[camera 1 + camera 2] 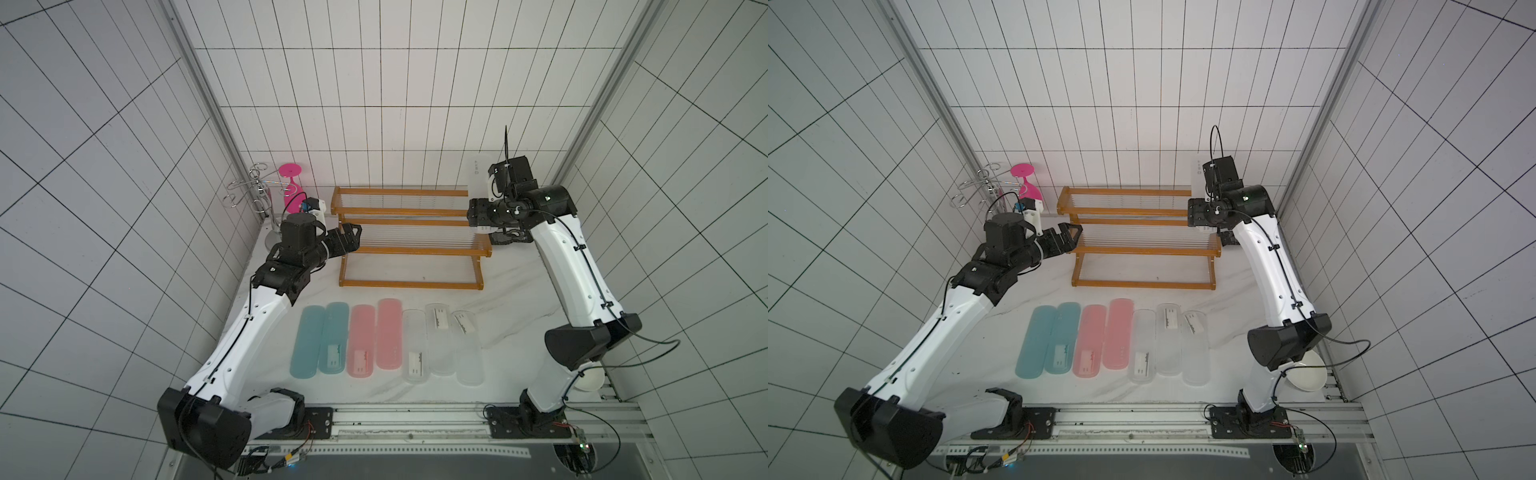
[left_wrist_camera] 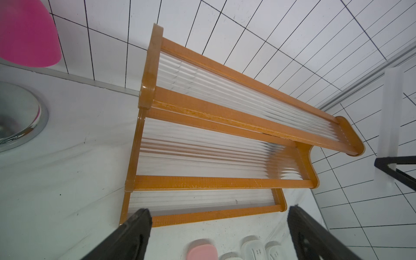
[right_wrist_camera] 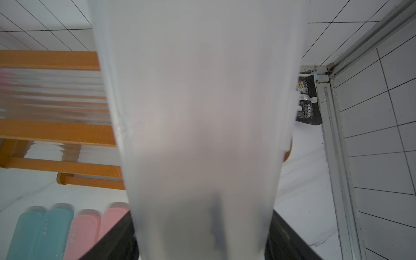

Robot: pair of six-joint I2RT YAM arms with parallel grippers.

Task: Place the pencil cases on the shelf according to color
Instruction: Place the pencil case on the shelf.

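Frosted clear pencil case (image 1: pixel 478 174) is clamped in the right gripper (image 3: pixel 201 225). The jaws are pinched in on its lower part and it stands pretty much upright. It's so close to that wrist camera that it blocks most of the view. It sits over the right end of the shelf (image 1: pixel 415 250), toward the back right corner of the worktop (image 1: pixel 511 299). Can't tell if its bottom end touches anything.

Left gripper (image 1: pixel 355 237) is spread wide with nothing in it, hanging at the left end of the shelf around the middle tier. It's right beside the frame, but I can't tell if it actually touches.

The shelf is the stepped orange-brown one with pale rods, parked mid-way along the back edge.

Seven more cases lie flat in a row near the front edge, side by side, long way running front to back. From the left it's two teal cases (image 1: pixel 307 340), two pink cases (image 1: pixel 390 332), then three clear cases (image 1: pixel 440 338). Several have small white labels.

Extras: a silver wire stand (image 2: pixel 20 117) in the back left corner has a hot-pink goblet (image 1: pixel 289 170) hanging upside down on it. A white bowl (image 1: pixel 1308 378) sits at the front right corner, half hidden under the right arm.
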